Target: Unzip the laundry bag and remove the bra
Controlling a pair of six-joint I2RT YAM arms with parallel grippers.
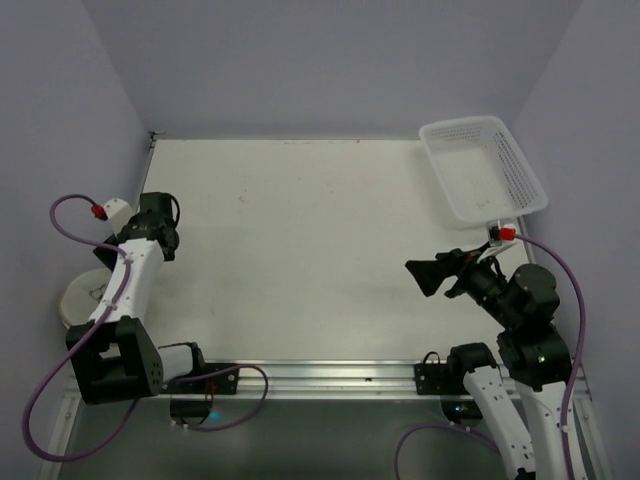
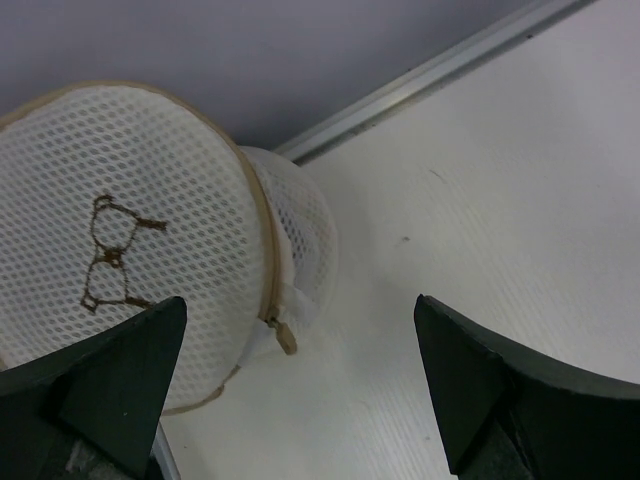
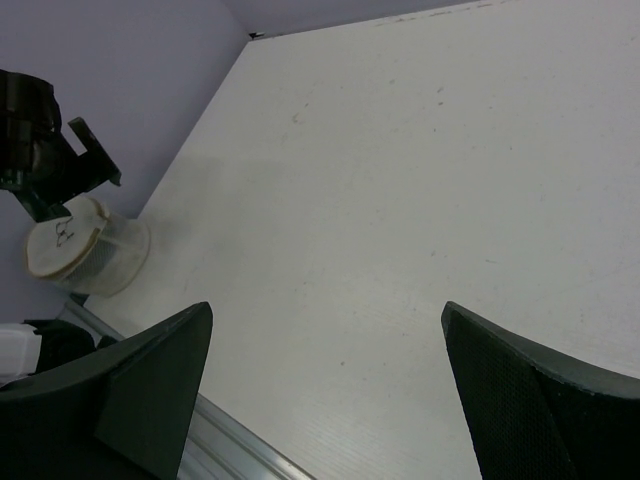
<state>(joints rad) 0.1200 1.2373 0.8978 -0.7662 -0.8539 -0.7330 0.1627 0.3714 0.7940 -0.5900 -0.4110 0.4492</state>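
Observation:
The laundry bag [image 2: 150, 170], a round cream mesh pouch with a tan rim, lies at the table's left edge [image 1: 80, 297], partly under my left arm. A bra outline [image 2: 112, 255] is drawn on its face. Its tan zipper pull [image 2: 285, 337] hangs at the rim, and the zip looks closed. The bra is hidden. My left gripper [image 2: 300, 310] is open, well above the table with the pull in view between its fingers, touching nothing. My right gripper [image 1: 420, 278] hangs open and empty over the right side of the table [image 3: 327, 310], far from the bag [image 3: 85, 252].
A white perforated basket [image 1: 522, 165] stands at the back right corner. Purple walls close in the left, back and right sides. A metal rail [image 1: 330, 378] runs along the near edge between the arm bases.

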